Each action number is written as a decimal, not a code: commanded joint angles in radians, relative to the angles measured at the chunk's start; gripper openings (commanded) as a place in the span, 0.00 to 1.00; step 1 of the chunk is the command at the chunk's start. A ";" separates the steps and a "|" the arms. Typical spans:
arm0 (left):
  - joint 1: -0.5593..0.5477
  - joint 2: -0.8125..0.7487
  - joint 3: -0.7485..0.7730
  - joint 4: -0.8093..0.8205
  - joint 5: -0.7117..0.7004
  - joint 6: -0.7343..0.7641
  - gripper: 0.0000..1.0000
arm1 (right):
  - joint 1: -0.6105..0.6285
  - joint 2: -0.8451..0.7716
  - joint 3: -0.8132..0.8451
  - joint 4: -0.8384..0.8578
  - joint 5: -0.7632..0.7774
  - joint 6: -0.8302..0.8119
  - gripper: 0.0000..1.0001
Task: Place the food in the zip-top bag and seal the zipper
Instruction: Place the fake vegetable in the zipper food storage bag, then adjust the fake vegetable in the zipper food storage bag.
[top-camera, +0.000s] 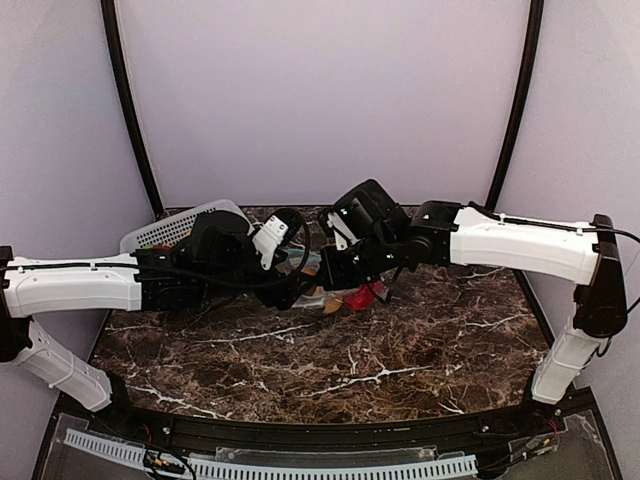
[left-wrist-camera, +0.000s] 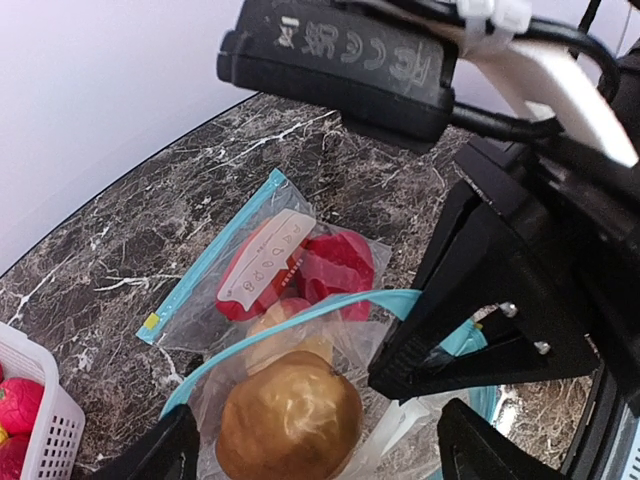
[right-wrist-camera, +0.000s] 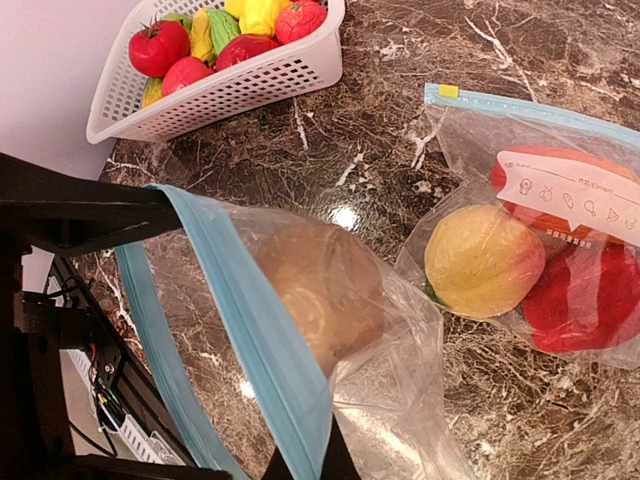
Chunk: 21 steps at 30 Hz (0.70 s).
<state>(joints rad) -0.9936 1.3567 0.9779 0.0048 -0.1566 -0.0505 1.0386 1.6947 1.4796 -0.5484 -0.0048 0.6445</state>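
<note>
Mid-task, loading stage.

- Open bag (right-wrist-camera: 400, 350): held up off the table (top-camera: 330, 370) at the centre, mouth gaping. Its blue zipper rim (right-wrist-camera: 240, 320) is unjoined along all the length that shows.
- Right gripper (left-wrist-camera: 425, 335): clamped on that rim at one side and holding the mouth up. In its own wrist view the rim runs straight down into its closed fingertips.
- Left gripper (left-wrist-camera: 320, 445): fingers (left-wrist-camera: 165, 450) spread wide and grasping nothing, standing either side of the bag mouth. One fingertip is at or touching the rim.
- Brown potato (left-wrist-camera: 290, 420): inside the open bag, seen through the plastic in the right wrist view, just below the left gripper. It is the only piece I can see in this bag.
- Flat bag (right-wrist-camera: 470, 150): lies on the table just beyond the open bag. It holds red pieces (right-wrist-camera: 590, 300) and a yellow fruit (right-wrist-camera: 483, 260). Its zipper strip lies flat; I cannot tell whether it is sealed.
- Basket (right-wrist-camera: 250, 85): at the far left of the table, well apart from the bags. It holds a tomato (right-wrist-camera: 158, 47) and other red, yellow and green pieces.

Judgement: one piece is in the open bag. What is in the basket remains to be moved, if all of it is meant. The zipper is not yet pressed shut, and sealing comes last.
</note>
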 joint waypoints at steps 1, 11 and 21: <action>-0.006 -0.077 0.008 -0.047 0.024 -0.065 0.85 | -0.006 -0.004 0.010 0.008 -0.008 -0.003 0.00; -0.004 -0.081 0.145 -0.335 -0.052 -0.245 0.96 | -0.014 -0.011 -0.011 0.007 0.002 -0.002 0.00; 0.029 0.050 0.228 -0.430 0.010 -0.240 0.99 | -0.014 -0.020 -0.007 0.008 0.000 -0.003 0.00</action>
<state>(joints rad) -0.9901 1.3563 1.1851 -0.3431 -0.1772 -0.2649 1.0328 1.6947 1.4788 -0.5488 -0.0044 0.6445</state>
